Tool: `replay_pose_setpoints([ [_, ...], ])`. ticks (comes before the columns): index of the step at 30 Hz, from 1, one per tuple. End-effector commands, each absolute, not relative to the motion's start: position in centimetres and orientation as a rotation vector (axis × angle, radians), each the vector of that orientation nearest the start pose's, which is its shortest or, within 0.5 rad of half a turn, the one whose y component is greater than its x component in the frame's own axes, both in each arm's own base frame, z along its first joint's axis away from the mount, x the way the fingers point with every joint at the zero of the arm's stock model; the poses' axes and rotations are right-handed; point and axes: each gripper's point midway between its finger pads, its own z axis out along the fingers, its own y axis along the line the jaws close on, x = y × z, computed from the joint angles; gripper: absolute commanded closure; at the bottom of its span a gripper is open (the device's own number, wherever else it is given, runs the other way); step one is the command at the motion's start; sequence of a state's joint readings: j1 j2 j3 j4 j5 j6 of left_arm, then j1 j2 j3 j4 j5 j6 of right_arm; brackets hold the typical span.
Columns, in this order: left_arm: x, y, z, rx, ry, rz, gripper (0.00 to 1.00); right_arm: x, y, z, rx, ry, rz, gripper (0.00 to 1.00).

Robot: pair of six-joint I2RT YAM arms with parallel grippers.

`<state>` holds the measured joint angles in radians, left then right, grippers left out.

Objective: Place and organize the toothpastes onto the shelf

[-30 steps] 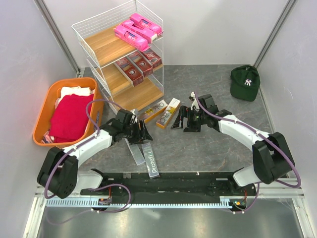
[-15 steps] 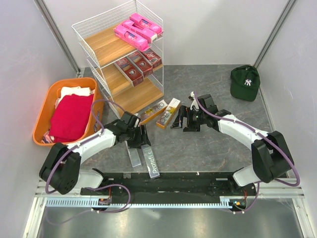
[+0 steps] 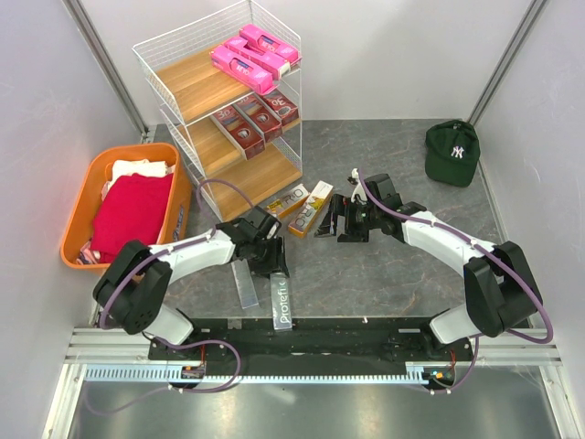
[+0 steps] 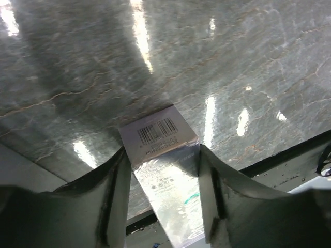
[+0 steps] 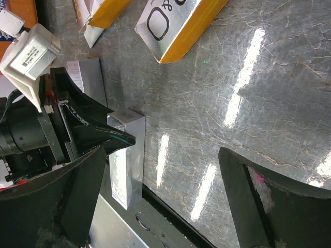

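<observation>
My left gripper (image 3: 272, 261) (image 4: 163, 150) is shut on the far, barcoded end of a silver-grey toothpaste box (image 3: 282, 306) (image 4: 168, 181) that lies near the table's front edge, overhanging the black rail. A second silver box (image 3: 245, 285) lies just left of it. Two gold-white-black boxes (image 3: 285, 203) (image 3: 311, 208) lie near the shelf's foot. My right gripper (image 3: 331, 218) (image 5: 163, 152) is open and empty, just right of the gold boxes. The white wire shelf (image 3: 183, 87) holds pink boxes (image 3: 254, 53) on its top board and dark red boxes (image 3: 256, 117) on the middle board.
An orange basket (image 3: 78, 210) with folded red and white cloths stands left of the shelf. A green cap (image 3: 452, 151) lies at the back right. The black rail (image 3: 366, 334) runs along the front edge. The right wrist view shows the left gripper's fingers (image 5: 103, 137).
My left gripper has moved right and down onto the far end of the lettered silver box, and has closed on it. The right arm has barely moved.
</observation>
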<state>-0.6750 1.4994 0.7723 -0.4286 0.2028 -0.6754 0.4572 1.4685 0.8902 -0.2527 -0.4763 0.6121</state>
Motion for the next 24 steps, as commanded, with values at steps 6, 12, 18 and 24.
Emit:
replay_pose_setpoints([
  [6, 20.3, -23.1, 4.5, 0.102, 2.788, -0.539, 0.69, 27.3, 24.9, 10.7, -0.079, 2.535, 1.040, 0.02],
  [12, 22.2, -23.8, 8.7, 0.048, 2.618, -0.633, 0.71, 27.8, 24.7, 12.3, -0.096, 2.479, 1.020, 0.02],
  [18, 24.4, -23.7, 13.1, -0.085, 2.429, -0.823, 0.74, 28.0, 24.7, 15.0, -0.132, 2.373, 0.937, 0.02],
  [24, 26.1, -20.7, 15.8, -0.330, 2.216, -1.083, 0.75, 26.5, 26.7, 18.4, -0.206, 2.228, 0.859, 0.02],
])
